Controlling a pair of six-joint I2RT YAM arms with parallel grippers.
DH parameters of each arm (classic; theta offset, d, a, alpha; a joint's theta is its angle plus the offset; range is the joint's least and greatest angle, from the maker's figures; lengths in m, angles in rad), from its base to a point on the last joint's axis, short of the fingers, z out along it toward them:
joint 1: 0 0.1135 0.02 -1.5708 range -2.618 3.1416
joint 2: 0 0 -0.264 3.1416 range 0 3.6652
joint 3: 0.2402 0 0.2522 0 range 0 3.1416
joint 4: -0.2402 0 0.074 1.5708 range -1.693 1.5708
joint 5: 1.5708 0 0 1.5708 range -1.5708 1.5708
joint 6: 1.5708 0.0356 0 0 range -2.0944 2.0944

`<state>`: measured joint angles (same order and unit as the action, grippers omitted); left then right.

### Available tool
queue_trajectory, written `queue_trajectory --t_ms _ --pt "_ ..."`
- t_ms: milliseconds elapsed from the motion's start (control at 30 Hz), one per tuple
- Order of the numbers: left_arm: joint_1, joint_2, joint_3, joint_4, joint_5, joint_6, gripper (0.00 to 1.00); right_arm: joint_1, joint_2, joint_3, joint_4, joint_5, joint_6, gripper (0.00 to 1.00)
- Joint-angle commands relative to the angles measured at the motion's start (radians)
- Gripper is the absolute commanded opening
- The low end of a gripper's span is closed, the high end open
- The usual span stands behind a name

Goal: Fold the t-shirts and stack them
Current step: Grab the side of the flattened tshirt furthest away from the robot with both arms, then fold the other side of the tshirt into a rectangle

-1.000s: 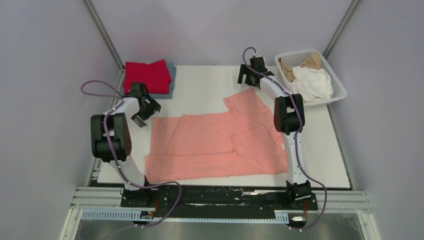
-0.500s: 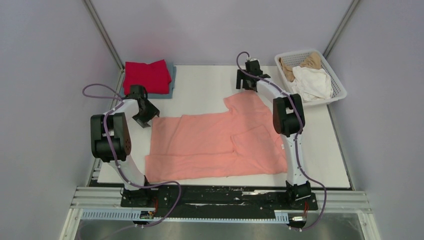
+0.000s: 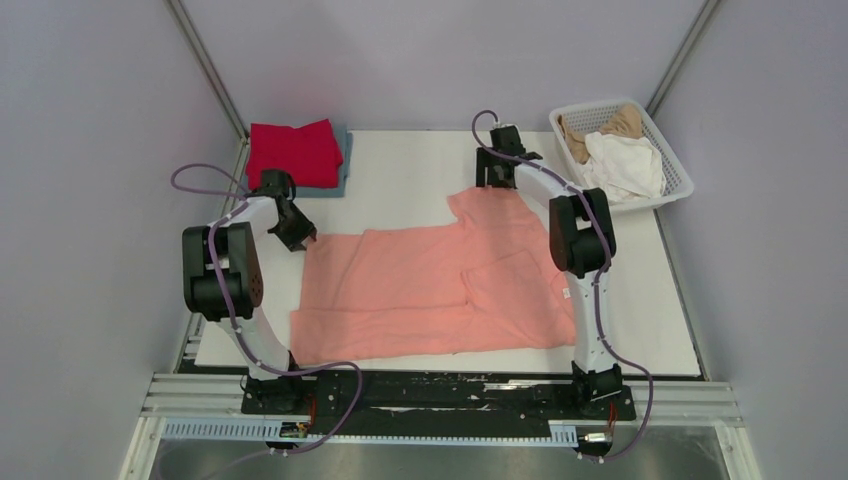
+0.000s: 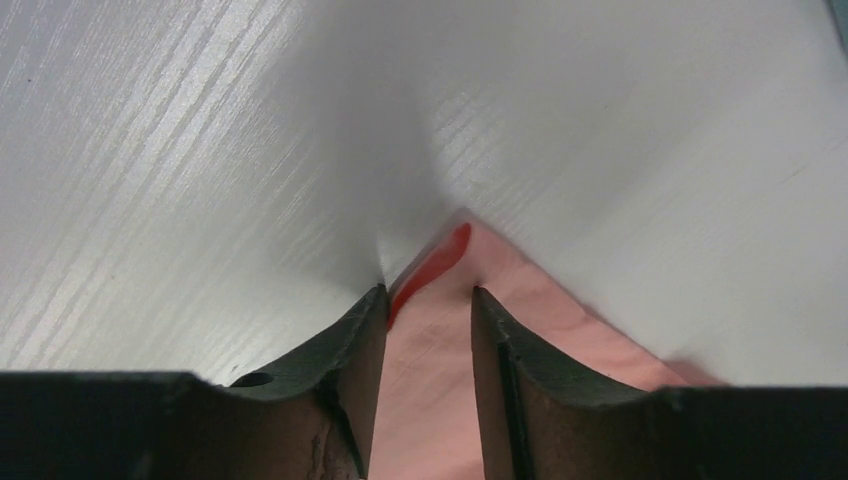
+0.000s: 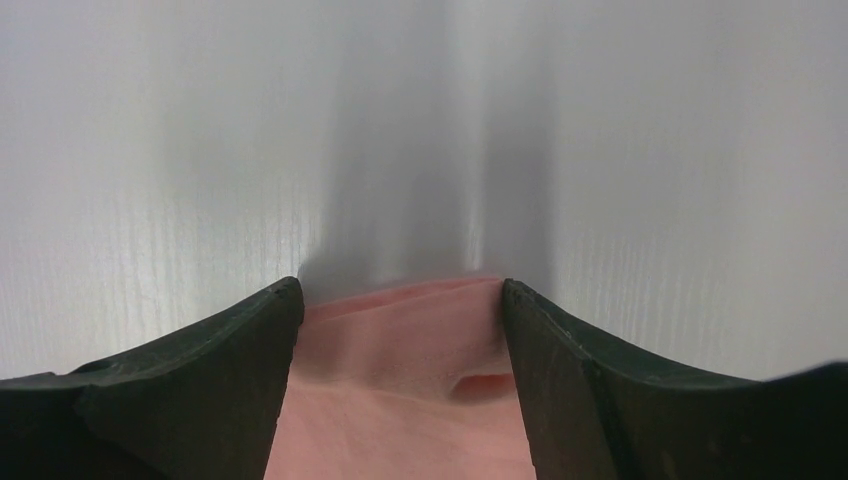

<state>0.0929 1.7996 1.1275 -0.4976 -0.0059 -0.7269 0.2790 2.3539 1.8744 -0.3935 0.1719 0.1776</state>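
Observation:
A salmon-pink t-shirt (image 3: 430,285) lies spread flat across the white table (image 3: 400,165). My left gripper (image 3: 297,236) is down at the shirt's far left corner. In the left wrist view its fingers (image 4: 428,292) stand narrowly apart, with the corner cloth (image 4: 430,380) lying between them. My right gripper (image 3: 497,181) is down at the far edge of the shirt's sleeve. Its fingers (image 5: 400,286) stand wide apart, with the rumpled cloth edge (image 5: 400,380) between them. A folded bright red t-shirt (image 3: 295,150) sits on a grey-blue one (image 3: 343,168) at the far left.
A white lattice basket (image 3: 676,170) at the far right corner holds a white t-shirt (image 3: 625,165) and a tan one (image 3: 615,122). Grey walls close in on both sides. Bare table shows beyond the shirt and along the right.
Both grippers came down onto the shirt, the left to its far left corner, the right to the sleeve edge. Both sets of fingers narrowed, the left much more.

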Motion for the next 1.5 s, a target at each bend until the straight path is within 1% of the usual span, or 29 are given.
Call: queue_trajectory --t_ms 0,33,67,133,167,200,267,333,400,433,500,600,667,800,967,1233,1467 --pt "-0.003 0.056 0.006 -0.004 0.035 0.023 0.39 0.001 -0.067 -0.023 -0.014 0.009 -0.009 0.74" --pt "-0.003 0.057 0.007 -0.005 0.033 0.023 0.31 0.001 -0.065 -0.021 -0.013 0.009 -0.012 0.72" --pt "-0.003 0.057 0.009 -0.005 0.029 0.026 0.27 0.001 -0.061 -0.019 -0.013 0.007 -0.014 0.7" --pt "-0.003 0.054 0.011 -0.008 0.025 0.025 0.03 0.003 -0.051 -0.014 -0.014 0.001 -0.016 0.63" --pt "-0.003 0.054 0.012 -0.007 0.024 0.028 0.01 0.003 -0.044 -0.008 -0.014 -0.002 -0.016 0.61" --pt "-0.003 0.052 0.012 -0.005 0.026 0.034 0.0 0.004 -0.038 -0.002 -0.016 -0.003 -0.017 0.59" --pt "-0.003 0.045 0.009 0.001 0.024 0.037 0.0 0.008 -0.03 0.006 -0.024 0.005 -0.023 0.49" --pt "-0.003 0.03 -0.003 0.027 0.025 0.042 0.0 0.016 -0.032 0.008 -0.026 0.024 -0.033 0.42" --pt "-0.004 0.005 -0.035 0.065 0.035 0.049 0.0 0.021 -0.03 0.013 -0.025 0.035 -0.038 0.33" --pt "-0.005 -0.017 -0.044 0.078 0.036 0.049 0.0 0.021 -0.028 0.019 -0.025 0.037 -0.039 0.28" --pt "-0.008 -0.054 -0.072 0.11 0.025 0.053 0.0 0.024 -0.022 0.033 -0.024 0.037 -0.041 0.22" --pt "-0.012 -0.114 -0.119 0.157 0.01 0.062 0.0 0.028 -0.019 0.066 -0.026 0.028 -0.048 0.1" --pt "-0.013 -0.166 -0.152 0.193 -0.022 0.062 0.0 0.031 -0.03 0.078 -0.024 0.019 -0.051 0.06" --pt "-0.015 -0.268 -0.206 0.255 -0.005 0.058 0.0 0.044 -0.076 0.063 -0.017 0.016 -0.065 0.0" --pt "-0.015 -0.323 -0.258 0.271 -0.023 0.046 0.0 0.051 -0.161 -0.05 0.018 0.015 -0.066 0.0" --pt "-0.03 -0.389 -0.33 0.314 0.033 0.038 0.0 0.054 -0.325 -0.217 0.051 -0.026 -0.051 0.0" --pt "-0.061 -0.521 -0.436 0.324 0.048 -0.011 0.0 0.056 -0.505 -0.404 0.052 -0.091 -0.026 0.0"
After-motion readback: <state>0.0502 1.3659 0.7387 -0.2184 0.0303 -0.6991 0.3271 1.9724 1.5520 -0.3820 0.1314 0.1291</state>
